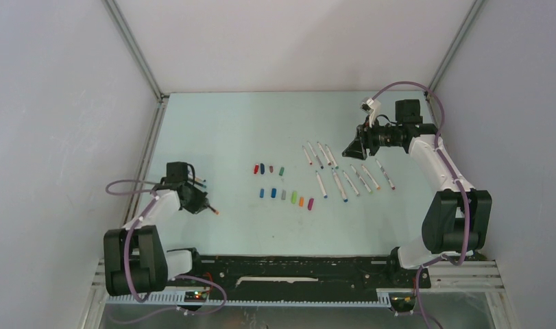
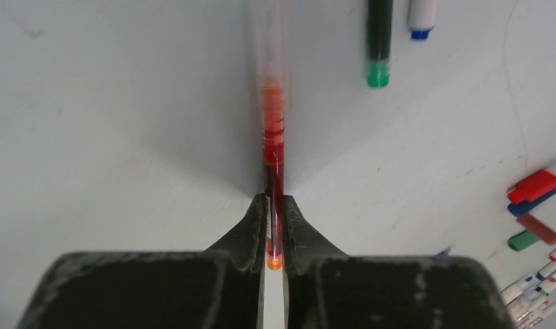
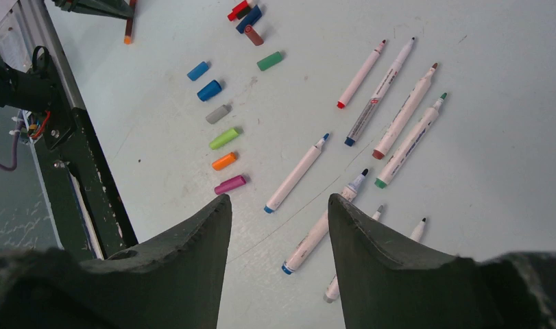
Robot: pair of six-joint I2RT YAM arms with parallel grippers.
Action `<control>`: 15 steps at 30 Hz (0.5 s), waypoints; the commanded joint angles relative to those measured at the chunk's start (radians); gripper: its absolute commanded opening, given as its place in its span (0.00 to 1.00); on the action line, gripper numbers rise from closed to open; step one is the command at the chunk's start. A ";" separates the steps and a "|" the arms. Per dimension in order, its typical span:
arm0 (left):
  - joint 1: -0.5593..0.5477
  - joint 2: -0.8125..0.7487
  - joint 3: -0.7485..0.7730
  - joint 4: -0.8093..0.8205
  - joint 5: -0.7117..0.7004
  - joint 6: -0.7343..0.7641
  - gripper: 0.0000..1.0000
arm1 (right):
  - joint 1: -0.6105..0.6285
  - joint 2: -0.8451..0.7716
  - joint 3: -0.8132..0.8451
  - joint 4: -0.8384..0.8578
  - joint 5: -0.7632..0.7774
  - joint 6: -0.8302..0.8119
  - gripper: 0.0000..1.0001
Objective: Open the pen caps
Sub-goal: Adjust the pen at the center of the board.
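**Red-orange pen pinched in the left claw, no second grip on its cap**

The thin white plastic pen with a red-orange end (image 2: pixel 273 151) is at the left of the overhead view, clamped lengthwise in the left claw (image 2: pixel 273 199), whose jaws pinch only a short stretch of it; its far end looks blurred. That narrow hold could let it pivot or slide out, especially under an off-axis pull. The right claw (image 3: pixel 278 199) hangs spread and empty at the upper right, well apart, above the uncapped white pens (image 3: pixel 294 173). If dropped, the pen could roll on the pale worktop (image 1: pixel 227 130) into the stubby coloured plastic caps (image 1: pixel 283 195) at centre.
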 commanded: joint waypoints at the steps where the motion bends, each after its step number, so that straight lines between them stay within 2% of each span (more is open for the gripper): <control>1: -0.015 -0.115 -0.034 -0.133 0.045 0.050 0.03 | -0.005 -0.033 0.004 -0.006 -0.039 -0.024 0.56; 7: -0.092 -0.179 -0.050 -0.078 0.123 0.051 0.03 | -0.005 -0.030 0.004 -0.010 -0.053 -0.026 0.56; 15: -0.354 0.037 0.118 -0.079 0.042 0.080 0.02 | -0.005 -0.028 0.004 -0.014 -0.047 -0.030 0.56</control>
